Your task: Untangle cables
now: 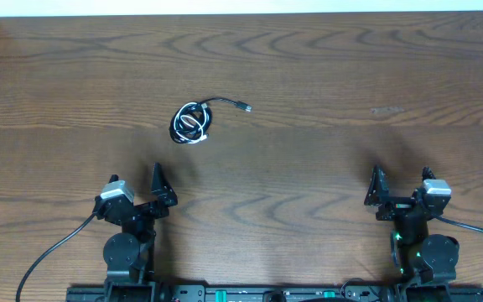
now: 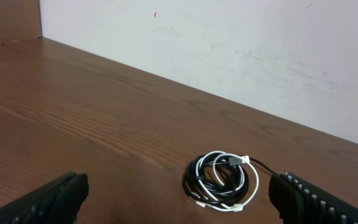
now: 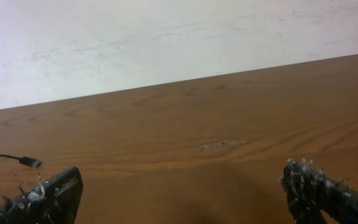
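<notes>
A black cable and a white cable lie coiled together in one small bundle on the wooden table, left of centre. The black cable's plug end trails out to the right. In the left wrist view the bundle lies just ahead, between my fingertips but farther off. My left gripper is open and empty near the front edge, below the bundle. My right gripper is open and empty at the front right, far from the bundle. The right wrist view shows only the black plug end at its left edge.
The brown wooden table reaches back to a white wall. A small scuff mark shows on the table at the right. Thin black robot wires run from both grippers at the front edge.
</notes>
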